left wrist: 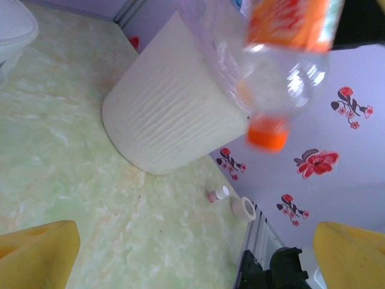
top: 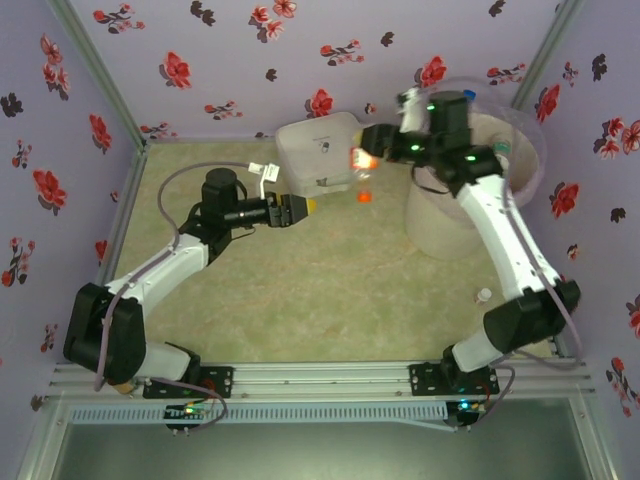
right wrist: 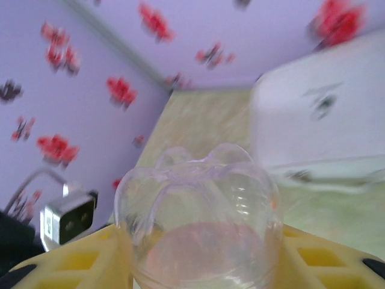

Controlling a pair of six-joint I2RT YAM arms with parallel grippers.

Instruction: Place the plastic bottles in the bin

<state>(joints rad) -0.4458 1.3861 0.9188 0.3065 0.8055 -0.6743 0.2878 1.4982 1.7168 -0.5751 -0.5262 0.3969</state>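
Note:
A clear plastic bottle point(top: 364, 180) with an orange label hangs cap-down beside the bin point(top: 440, 230), a big white bucket with a pinkish bag over its rim. My right gripper point(top: 372, 152) is shut on it. In the right wrist view the bottle's lobed clear base point(right wrist: 198, 211) sits tight between the yellow fingers point(right wrist: 72, 265). In the left wrist view the same bottle point(left wrist: 271, 78) hangs above the floor with its orange cap down, in front of the bin point(left wrist: 174, 114). My left gripper point(left wrist: 195, 250) stands open just left of the bottle, with nothing between its fingers point(left wrist: 39, 256).
A flat white box point(top: 320, 150) with rounded corners lies at the back, behind both grippers. A small white-capped bottle point(left wrist: 218, 194) and a roll of tape point(left wrist: 243, 208) lie by the right wall. The floor is pale green with purple flowered walls around it.

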